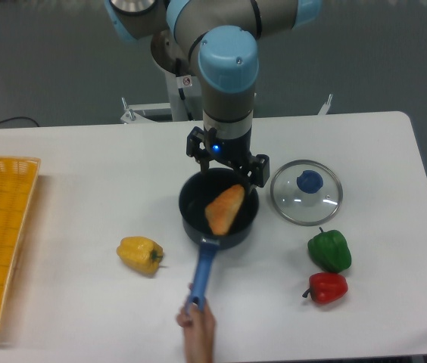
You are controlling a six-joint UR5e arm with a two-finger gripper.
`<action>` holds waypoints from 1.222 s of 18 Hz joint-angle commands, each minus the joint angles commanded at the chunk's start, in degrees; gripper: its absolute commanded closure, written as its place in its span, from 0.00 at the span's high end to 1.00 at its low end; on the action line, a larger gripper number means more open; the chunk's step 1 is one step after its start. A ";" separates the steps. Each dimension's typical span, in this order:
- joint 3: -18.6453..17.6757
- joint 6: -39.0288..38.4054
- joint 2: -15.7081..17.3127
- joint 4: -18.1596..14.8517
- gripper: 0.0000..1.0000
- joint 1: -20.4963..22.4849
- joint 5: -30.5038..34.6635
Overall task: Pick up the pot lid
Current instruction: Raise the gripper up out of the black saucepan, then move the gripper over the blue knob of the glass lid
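I see the clear, round pot lid (292, 206) lying flat on the white table (395, 249), just beside the black pan (236, 240), its dark blue knob (310, 181) facing up

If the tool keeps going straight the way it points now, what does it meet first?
Probably the round black pot with a blue handle: the tool points down over its far side. Rim or inside, I can't say; height is unclear from this one view.
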 joint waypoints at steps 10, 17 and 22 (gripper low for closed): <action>-0.44 -0.62 -0.09 -1.49 1.00 0.44 0.18; -1.05 4.19 0.97 -1.50 1.00 1.67 0.00; -1.58 14.38 1.23 -1.32 1.00 2.81 2.98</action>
